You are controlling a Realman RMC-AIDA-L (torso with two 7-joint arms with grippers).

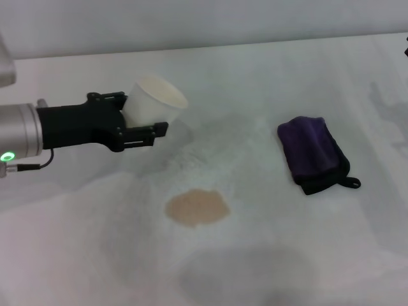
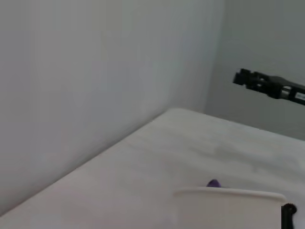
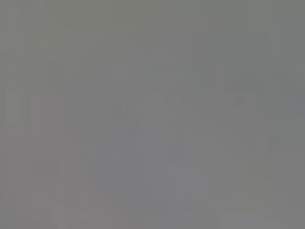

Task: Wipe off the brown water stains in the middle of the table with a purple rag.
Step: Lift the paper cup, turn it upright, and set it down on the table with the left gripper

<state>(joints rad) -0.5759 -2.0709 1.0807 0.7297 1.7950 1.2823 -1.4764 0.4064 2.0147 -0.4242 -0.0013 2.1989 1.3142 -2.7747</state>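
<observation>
One left gripper clamping paper cup, right gripper seen only in left wrist view, purple rag untouched.

Head view: the desk is seen from above and in front, looking down, at middling range.
Left wrist view: aimed low along the desk toward a wall, close behind the paper cup.
Right wrist view: only flat grey is shown.
Shared: the cup and purple rag are caught by head and left wrist views.
</observation>
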